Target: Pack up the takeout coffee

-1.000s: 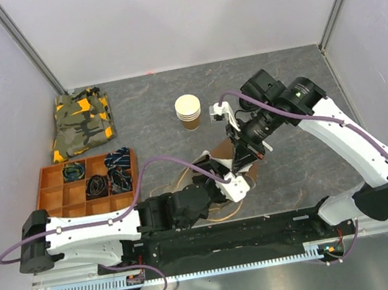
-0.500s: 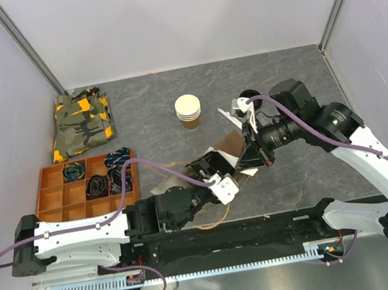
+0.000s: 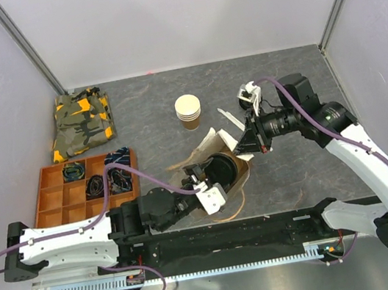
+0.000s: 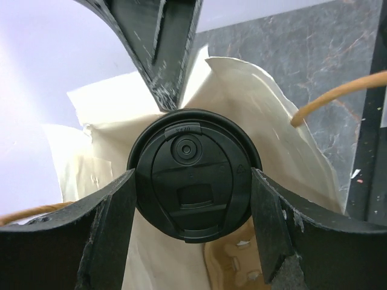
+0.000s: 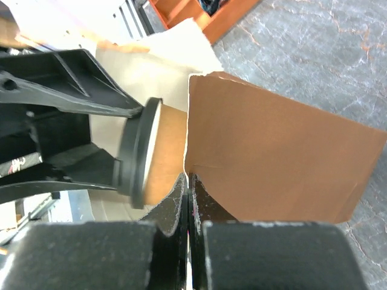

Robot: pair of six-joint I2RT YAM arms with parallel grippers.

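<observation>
The takeout coffee (image 4: 193, 172), a brown paper cup under a round black lid, lies on its side in the mouth of a brown paper bag (image 5: 272, 163) with a white inside (image 4: 254, 103). My left gripper (image 4: 193, 181) is shut on the cup, one finger on each side of the lid. In the top view the lid (image 3: 220, 167) faces the left gripper (image 3: 213, 180) at the bag's opening (image 3: 212, 142). My right gripper (image 5: 188, 181) is shut on the bag's upper edge, just beside the cup's wall (image 5: 168, 151), and holds that edge up (image 3: 251, 143).
A stack of nested cream-rimmed cups (image 3: 188, 111) stands behind the bag. An orange compartment tray (image 3: 53, 191) with dark items lies at the left, with a camouflage cloth (image 3: 81, 123) beyond it. The bag's cord handle (image 3: 229, 210) trails toward the near edge.
My right gripper has pulled the bag's edge toward the far wall, widening the mouth. My left arm has drawn back to the left, and the cup's black lid now shows in the opening.
</observation>
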